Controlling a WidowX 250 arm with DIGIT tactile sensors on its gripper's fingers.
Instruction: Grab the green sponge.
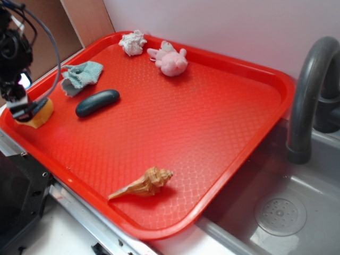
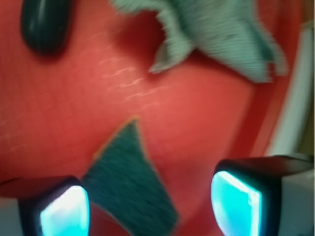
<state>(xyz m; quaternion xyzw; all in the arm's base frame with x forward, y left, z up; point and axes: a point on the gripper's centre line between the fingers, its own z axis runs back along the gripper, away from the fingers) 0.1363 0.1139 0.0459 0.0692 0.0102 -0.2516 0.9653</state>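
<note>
at the tray's (image 1: 212, 79) left edge i am hovering the gripper (image 2: 150, 204) over the green sponge (image 2: 130, 184), jaws standing apart with nothing clamped. the sponge is sitting nearer the left finger (image 2: 61, 209) than the right, so i am worrying that closing now will push the wedge aside or pinch only its corner. the tray wall is crowding the right finger too. i am seeing no writing or labels anywhere.

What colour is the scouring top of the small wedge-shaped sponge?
Dark green, over a yellow-orange foam body; the small wedge-shaped sponge top shows best in the wrist view.
</note>
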